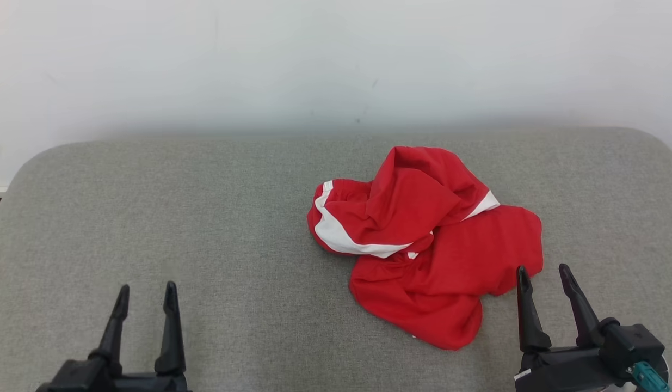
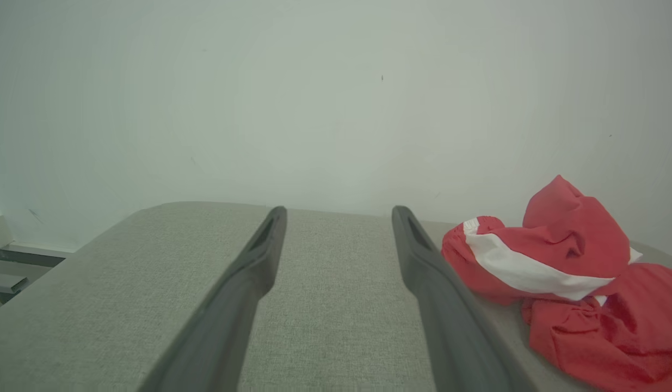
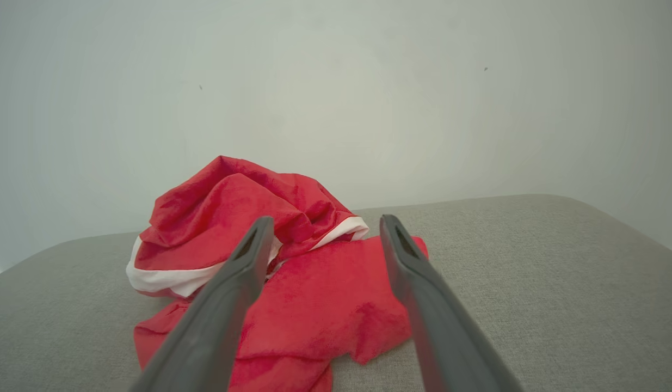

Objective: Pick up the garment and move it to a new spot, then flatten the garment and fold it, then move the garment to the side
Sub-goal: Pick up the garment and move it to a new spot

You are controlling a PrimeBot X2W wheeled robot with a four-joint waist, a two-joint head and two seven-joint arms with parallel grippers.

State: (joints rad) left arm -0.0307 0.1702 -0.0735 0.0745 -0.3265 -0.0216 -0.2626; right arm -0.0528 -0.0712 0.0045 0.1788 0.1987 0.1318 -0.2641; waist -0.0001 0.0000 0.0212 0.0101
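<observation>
Plain white wall (image 1: 314,54) at the back, with a grey padded top (image 1: 150,218) in front of it. The right gripper (image 1: 543,269) has its fingers spread wide with nothing in them, tips right by the near right edge of the garment (image 1: 423,245), a crumpled red heap with white stripes lying right of the middle. Over at the near left, the left gripper (image 1: 147,287) is spread wide and empty too, well apart from the garment.

light: I read it soft, even, bright | shadows: faint under the garment (image 1: 423,245) | wrist views: hazy, washed-out
</observation>
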